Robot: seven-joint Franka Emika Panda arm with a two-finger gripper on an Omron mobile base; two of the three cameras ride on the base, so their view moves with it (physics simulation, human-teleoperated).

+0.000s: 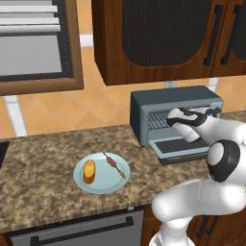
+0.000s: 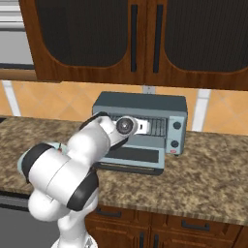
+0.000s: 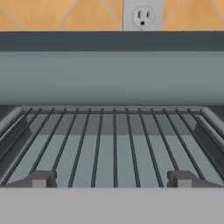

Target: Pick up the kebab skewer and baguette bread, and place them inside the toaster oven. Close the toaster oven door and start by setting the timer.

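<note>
- On the far left of the granite counter (image 1: 38, 158), a pale blue plate (image 1: 103, 185) carries both foods; the baguette bread (image 1: 89, 171) lies on its left half and the kebab skewer (image 1: 114, 165) on its right, near each other but apart; neither has been lifted, so both pick-ups remain to be done
- To the right stands the toaster oven (image 1: 144, 108); the toaster oven door (image 1: 180, 146) is dropped flat, so the cavity is ready for loading; the wire rack (image 3: 113, 144) inside is bare
- At the oven mouth hangs the gripper (image 3: 111, 180), fingers spread wide apart with nothing between them
- On the right of the oven front sit the black knobs (image 2: 176, 133); by my reading, closing the door and setting the timer come last, after both foods go in
</note>
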